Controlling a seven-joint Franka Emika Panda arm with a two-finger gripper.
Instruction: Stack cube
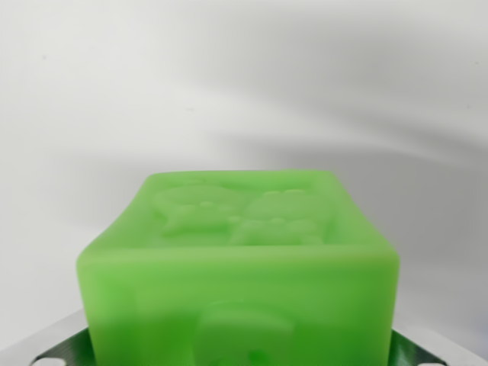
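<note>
Fingers (61,347) at seven and five o'clock flanking translucent green soft embossed cube (238,267), lower centre; clamped or merely beside, impossible to tell. Risk: slipping or tilting if grip loose; no second cube visible.

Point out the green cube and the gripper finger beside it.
green cube (238,282), wrist view, near face below the embossed top.
gripper finger (65,349), wrist view's lower left, metal tip beside the cube.
</note>
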